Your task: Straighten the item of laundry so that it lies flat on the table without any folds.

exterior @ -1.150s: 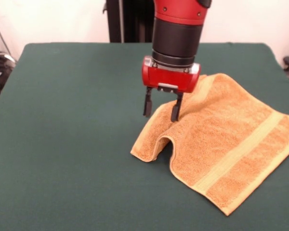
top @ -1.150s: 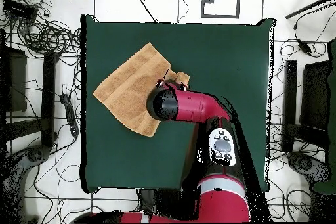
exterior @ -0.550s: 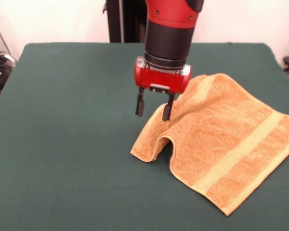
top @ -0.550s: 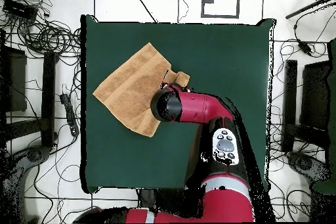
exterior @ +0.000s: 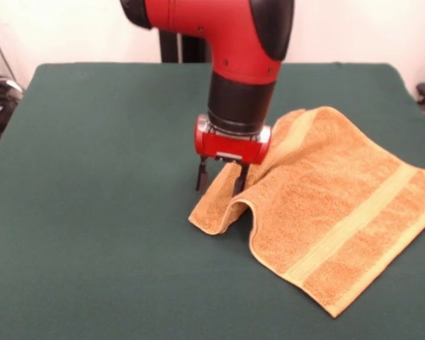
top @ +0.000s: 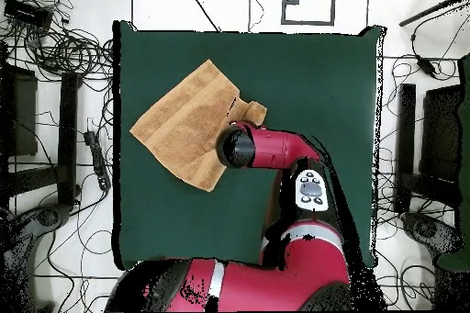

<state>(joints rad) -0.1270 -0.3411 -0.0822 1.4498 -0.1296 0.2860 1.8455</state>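
From overhead I can't see the tool, arm covers it. Towel (exterior: 326, 212) edge runs off frame far from the tool (exterior: 221, 177) in front view. Under its raised fold: hidden.

One camera faces the arm (exterior: 230, 42) closely across the worktop (exterior: 92, 177); another looks straight down from high above. Both share the towel (exterior: 333, 212).

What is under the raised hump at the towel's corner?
Under the hump of the towel only a dark gap and the green table show; deeper inside is hidden by cloth. The gripper stands just above, its fingers open.
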